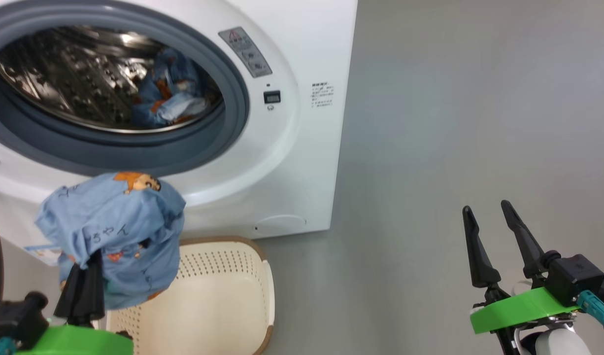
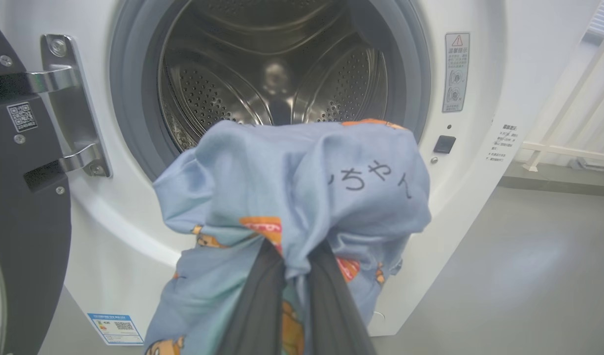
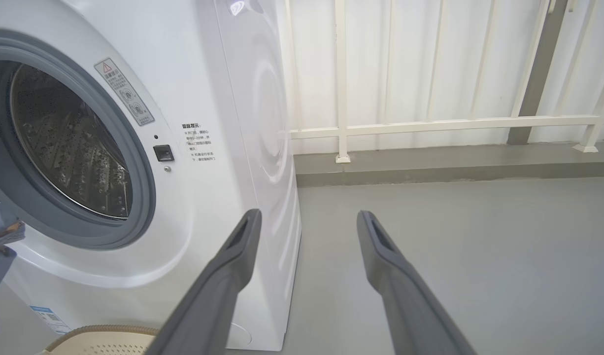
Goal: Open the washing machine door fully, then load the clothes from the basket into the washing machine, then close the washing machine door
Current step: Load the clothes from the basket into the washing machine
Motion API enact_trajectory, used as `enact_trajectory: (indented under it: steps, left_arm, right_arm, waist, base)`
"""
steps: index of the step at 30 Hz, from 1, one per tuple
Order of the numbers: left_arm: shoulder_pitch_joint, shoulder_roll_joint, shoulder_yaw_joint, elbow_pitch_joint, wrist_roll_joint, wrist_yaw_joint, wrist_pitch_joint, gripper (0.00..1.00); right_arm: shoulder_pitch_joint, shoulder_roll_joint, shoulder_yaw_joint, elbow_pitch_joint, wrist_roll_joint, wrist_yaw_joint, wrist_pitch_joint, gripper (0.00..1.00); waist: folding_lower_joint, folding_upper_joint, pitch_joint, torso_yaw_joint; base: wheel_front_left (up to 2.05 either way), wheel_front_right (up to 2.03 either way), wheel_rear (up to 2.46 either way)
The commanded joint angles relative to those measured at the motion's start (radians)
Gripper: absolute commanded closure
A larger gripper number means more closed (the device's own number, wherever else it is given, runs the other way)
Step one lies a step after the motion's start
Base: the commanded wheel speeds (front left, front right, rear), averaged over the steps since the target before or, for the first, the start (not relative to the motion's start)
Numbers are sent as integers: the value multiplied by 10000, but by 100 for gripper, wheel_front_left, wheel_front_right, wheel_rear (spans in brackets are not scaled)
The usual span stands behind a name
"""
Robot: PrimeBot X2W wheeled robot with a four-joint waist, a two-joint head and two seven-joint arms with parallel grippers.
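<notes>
The left gripper (image 1: 87, 273) pinches the clothes (image 1: 112, 222) at a gathered fold; soft, light and floppy, they likely drape and snag; the right gripper (image 1: 486, 208) hangs spread

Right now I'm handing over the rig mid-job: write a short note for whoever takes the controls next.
The left gripper is shut on the blue clothes bundle, held before the washing machine, below the drum opening and above the basket.
The right gripper is open, holding nothing, over the floor right of the machine.
The door stands swung open at the left.
Done: door open; some blue fabric seems to lie in the drum.
Left: load the bundle, check the basket part hidden behind it, close the door.
</notes>
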Motion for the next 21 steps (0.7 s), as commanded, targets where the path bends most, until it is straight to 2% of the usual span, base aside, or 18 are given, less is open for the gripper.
enact_trajectory:
  steps: [1, 8, 21]
  left_arm:
    - [60, 23, 601, -428, 318, -15, -91, 100]
    - [675, -534, 1239, -985, 1049, -15, -91, 100]
    - [1299, -1023, 1664, -1376, 1673, -15, -91, 100]
  right_arm:
    - [86, -24, 177, -221, -69, 16, -48, 0]
    - [280, -24, 183, -123, -182, 16, -48, 0]
    - [550, -24, 92, 1, -250, 16, -48, 0]
  waist:
    - [0, 0, -398, -70]
    - [0, 0, -886, -45]
    - [0, 0, -1452, -10]
  base:
    - [0, 0, 0]
    - [0, 0, 0]
    - [0, 0, 0]
